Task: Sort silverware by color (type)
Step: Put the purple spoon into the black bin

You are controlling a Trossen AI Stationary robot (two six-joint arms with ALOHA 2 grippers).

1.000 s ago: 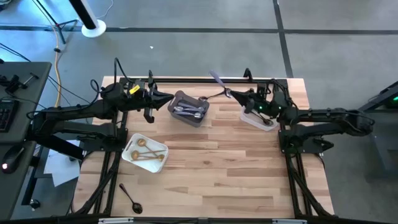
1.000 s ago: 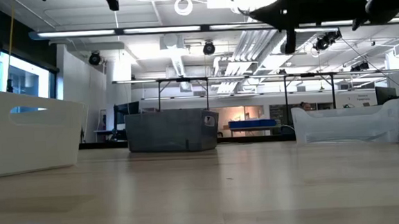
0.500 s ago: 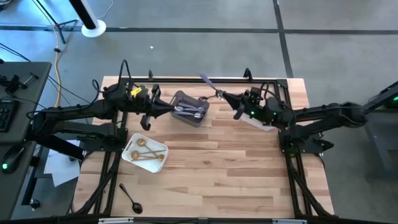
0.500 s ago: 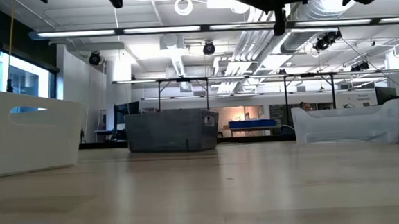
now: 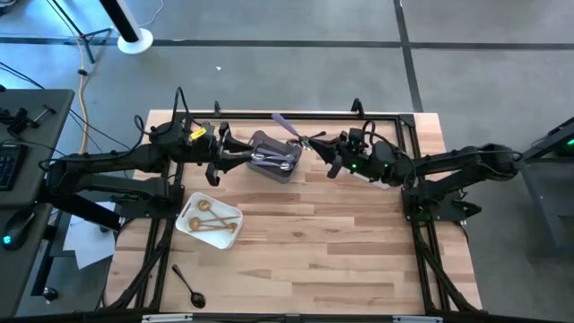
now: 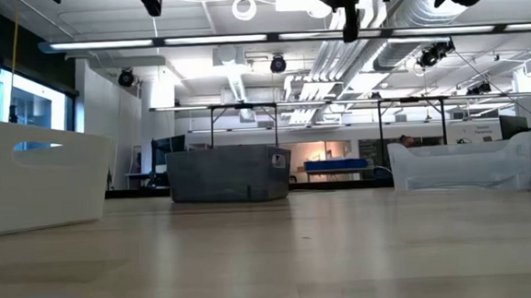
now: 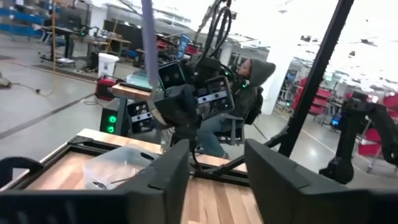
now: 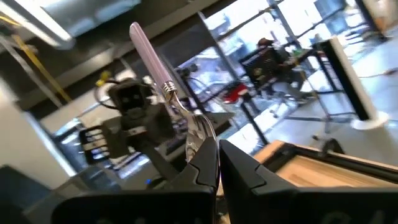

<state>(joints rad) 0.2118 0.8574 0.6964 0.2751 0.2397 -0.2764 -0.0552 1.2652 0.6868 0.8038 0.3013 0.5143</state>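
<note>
Up near the back edge of the wooden table (image 5: 341, 233), the right gripper (image 5: 308, 144) is pinched tight on a lilac-handled piece of silverware (image 5: 285, 126), lifting it high, probably so it can go in its own box. Its handle is smooth and slim, and the metal end is shiny. Close by, the left gripper (image 5: 244, 152) has its fingers apart and holds nothing, right beside the grey bin (image 5: 266, 169) of silver pieces. Gold spoons (image 5: 209, 219) lie in the white tray (image 5: 235, 219). One black spoon (image 5: 189, 287) waits near the front-left corner.
</note>
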